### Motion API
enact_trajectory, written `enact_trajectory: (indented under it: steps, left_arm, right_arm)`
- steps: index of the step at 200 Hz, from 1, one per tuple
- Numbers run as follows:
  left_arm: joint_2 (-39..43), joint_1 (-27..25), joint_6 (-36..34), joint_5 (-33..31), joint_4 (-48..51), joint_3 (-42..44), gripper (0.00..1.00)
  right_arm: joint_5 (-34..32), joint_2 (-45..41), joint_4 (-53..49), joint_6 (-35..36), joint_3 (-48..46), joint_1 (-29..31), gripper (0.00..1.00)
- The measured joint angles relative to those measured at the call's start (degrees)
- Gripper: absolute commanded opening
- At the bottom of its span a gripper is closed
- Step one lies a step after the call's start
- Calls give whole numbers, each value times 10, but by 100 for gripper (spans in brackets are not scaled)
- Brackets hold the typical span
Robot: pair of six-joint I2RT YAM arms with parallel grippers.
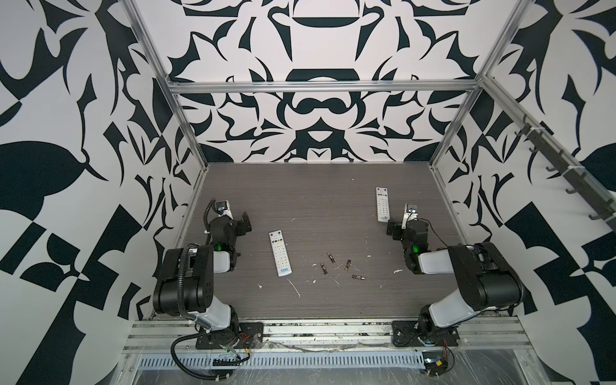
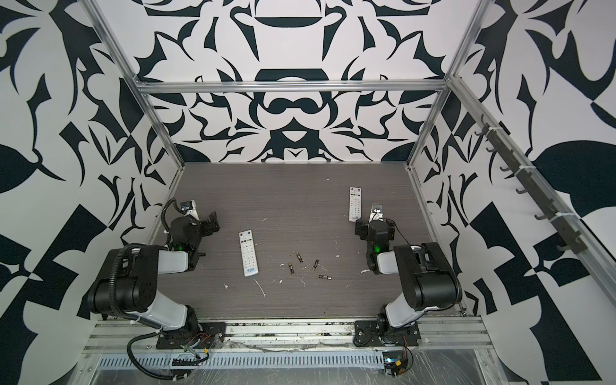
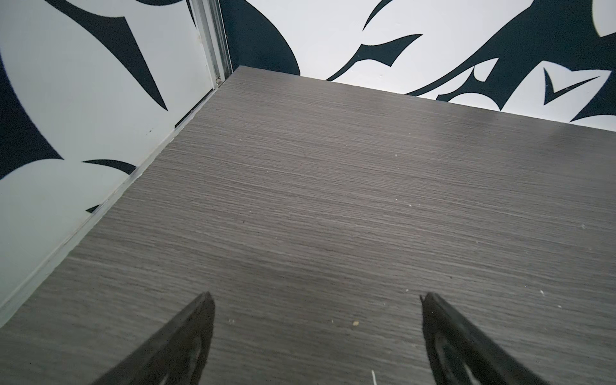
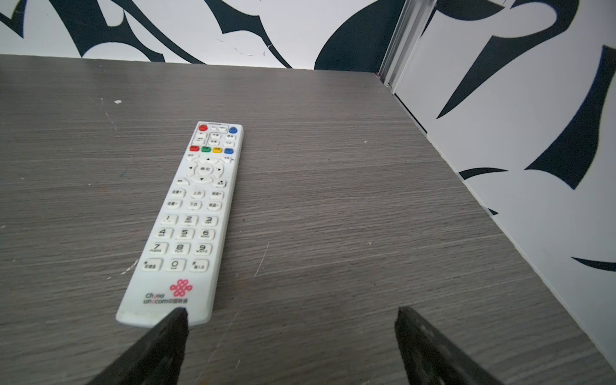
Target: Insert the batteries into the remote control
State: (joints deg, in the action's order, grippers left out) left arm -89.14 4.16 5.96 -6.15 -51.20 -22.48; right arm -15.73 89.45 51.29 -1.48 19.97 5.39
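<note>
Right pincer point(image 4: 291, 310) wide, empty, at the foot of the far remote point(image 4: 186, 226). Left pincer point(image 3: 316, 296) also wide, over bare tabletop point(image 3: 333, 200). Four batteries point(image 1: 323, 268) lie loose mid-tabletop, beside the near remote point(image 1: 280, 253), well apart from both pincers. Both remotes lie keypad-up; battery bay is likely underneath, so flip one first, gripping the long edges. Legible on far remote: "China unicom", red knot logo, digit keys 0–9. Near remote's blue mark unreadable.

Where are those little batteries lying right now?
In both top views the four batteries lie scattered on the table, near its front middle, just right of the nearer white remote.
</note>
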Motion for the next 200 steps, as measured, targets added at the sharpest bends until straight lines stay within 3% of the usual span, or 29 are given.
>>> enact_trajectory:
  steps: [119,138,162,200]
  left_arm:
    - [3,0,0,0,8,0,99]
    - [40,0,4,-5,115,-29,99]
    - [95,0,31,-24,295,-132,99]
    - [148,-1,147,-36,557,-301,99]
  right_arm:
    - [-3,-3,-5,0,0,0,100]
    - [-9,-47,-83,-2,11,0,100]
    - [-18,-127,-208,-23,61,1,100]
    - [-50,-216,-439,-99,188,7,100]
